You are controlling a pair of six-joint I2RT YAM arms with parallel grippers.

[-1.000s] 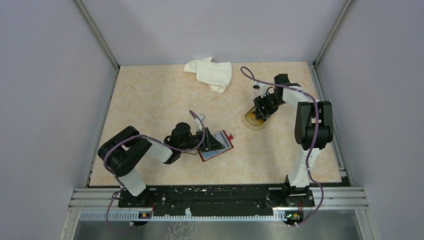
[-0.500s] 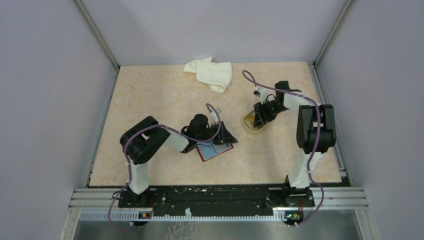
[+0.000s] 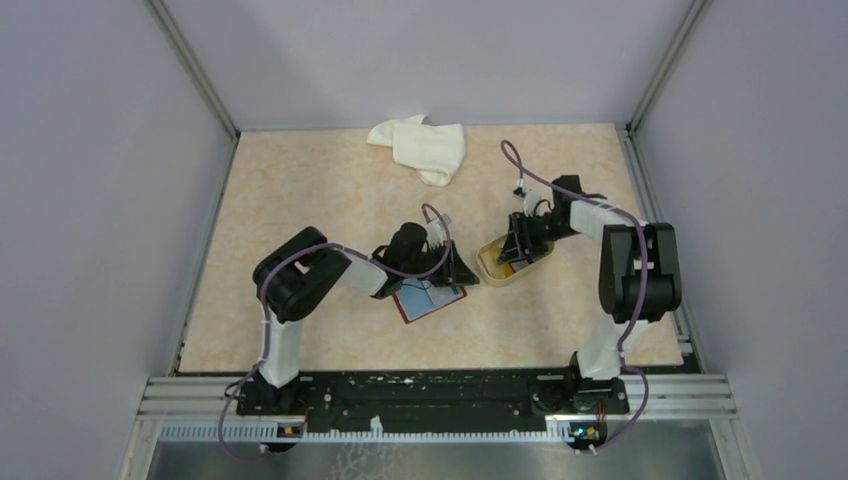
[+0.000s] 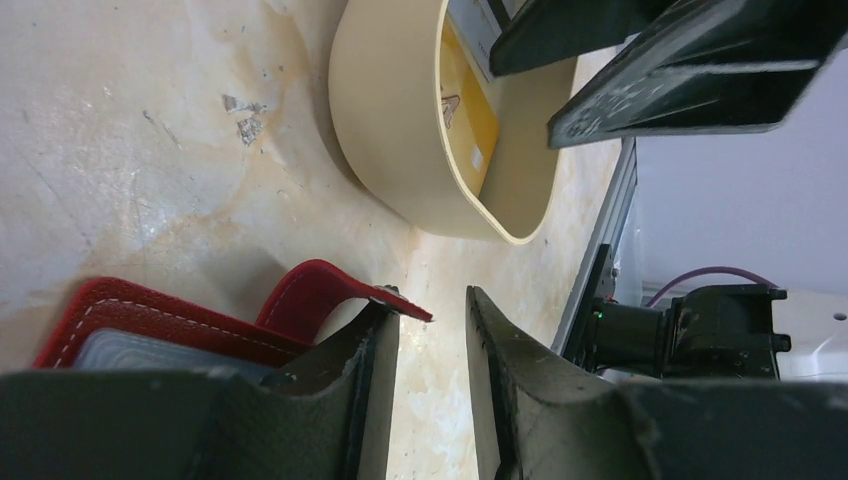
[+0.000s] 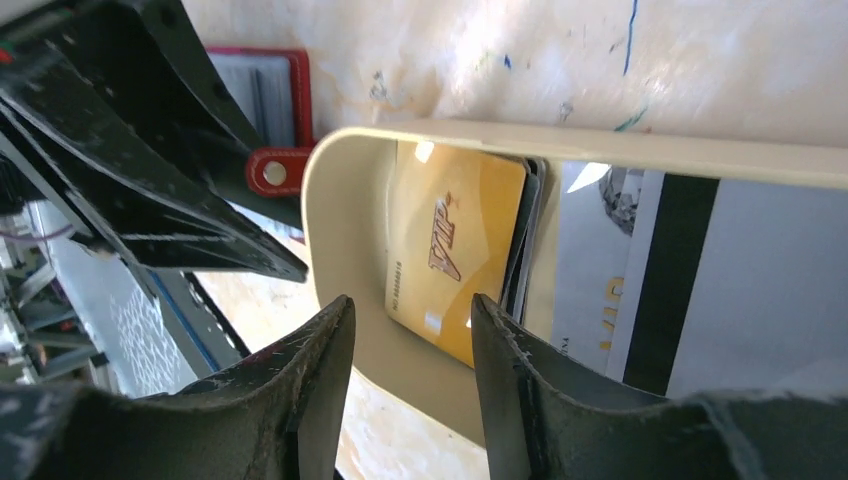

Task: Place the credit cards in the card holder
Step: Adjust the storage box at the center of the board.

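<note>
The dark red card holder (image 3: pixel 430 302) lies open on the table, a card showing in its pocket (image 4: pixel 150 345). My left gripper (image 3: pixel 462 275) is at its right edge, open by a narrow gap (image 4: pixel 430 300). The snap tab (image 4: pixel 330 285) curls over one fingertip and nothing is gripped. A gold credit card (image 5: pixel 455 250) and a white card with a black stripe (image 5: pixel 700 280) lie in the beige tray (image 3: pixel 495 277). My right gripper (image 3: pixel 512 255) is open and straddles the tray's end wall (image 5: pixel 340 230), one finger inside over the cards.
A white cloth (image 3: pixel 425 148) lies at the back of the table. The tray (image 4: pixel 390 120) sits close to the right of the card holder (image 5: pixel 300 100), so the two grippers are almost touching. Walls enclose the table on three sides.
My left arm has swung right, from over the card holder to its right edge. My right gripper and the tray have shifted down and left toward the card holder. Both pairs of jaws have narrowed.
</note>
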